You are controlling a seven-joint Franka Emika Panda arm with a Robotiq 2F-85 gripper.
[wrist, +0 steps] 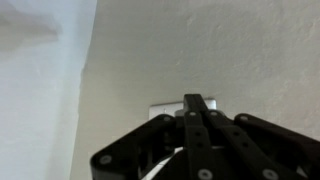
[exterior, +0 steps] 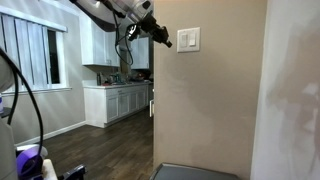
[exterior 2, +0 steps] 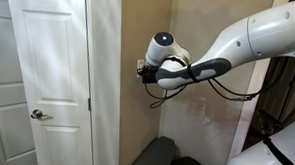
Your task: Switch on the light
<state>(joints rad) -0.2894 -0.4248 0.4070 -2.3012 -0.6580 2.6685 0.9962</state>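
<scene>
Beige wall (exterior: pixel 215 100) fills my views, with the light switch (exterior: pixel 188 39) mounted high beside its corner. My gripper (exterior: pixel 165 40) is pinched closed on nothing, tips just beside the switch. If I press off-centre, I judge the narrow tips could skid off and mar the paint.

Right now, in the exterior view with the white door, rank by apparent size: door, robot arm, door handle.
1. White door
2. Robot arm, though it is nearer the camera and cropped by the frame
3. Door handle
</scene>
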